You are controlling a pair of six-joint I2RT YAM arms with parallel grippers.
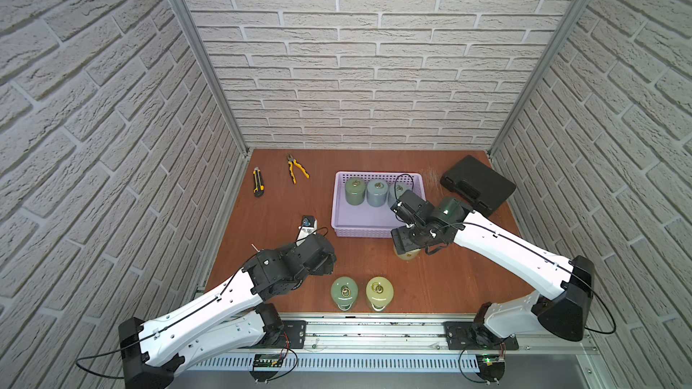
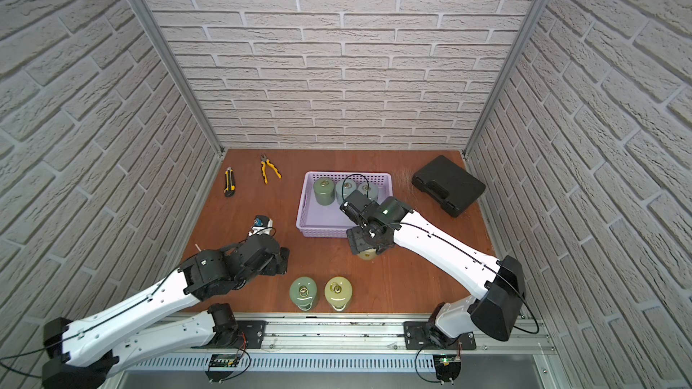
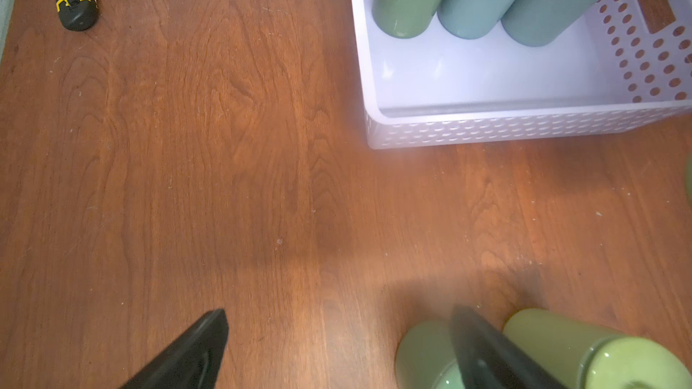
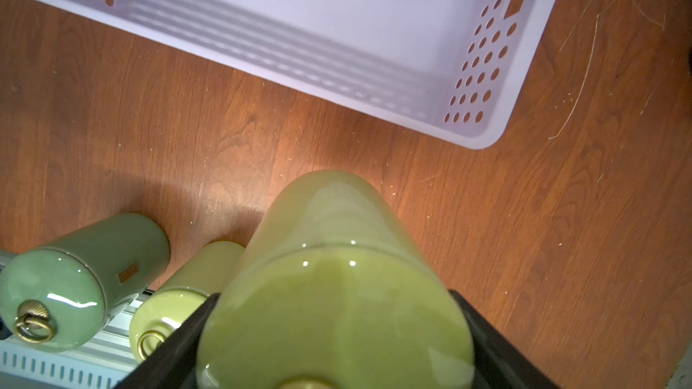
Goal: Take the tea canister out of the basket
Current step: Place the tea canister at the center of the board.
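Filling the lower centre of the right wrist view, the tea canister (image 4: 329,226), glossy yellow-green, sat clamped near its lid in the right gripper (image 4: 333,299), a black finger pressed to each side. It was outside the basket (image 4: 479,80), over bare table (image 4: 561,218) just short of the basket's near wall. Whether its base rested on the wood I could not tell from that angle. Letting go with the base off the table or tilted would probably tip it, and so smooth a cylinder would roll.

At lower left stood a green canister (image 4: 86,275) and a pale canister (image 4: 194,275), near enough to be struck by a toppling one. The left gripper (image 3: 339,314), at the bottom of the left wrist view, stood wide apart and empty, one finger just in front of the green canister. A careless swing could knock that one over.

Higher in a top view, three canisters (image 1: 376,192) stood along the basket's far wall, with the right arm's cable looped above the rightmost. A hasty pull-back might snag it or drag the basket. The black case (image 1: 477,185) lay well apart at the right.
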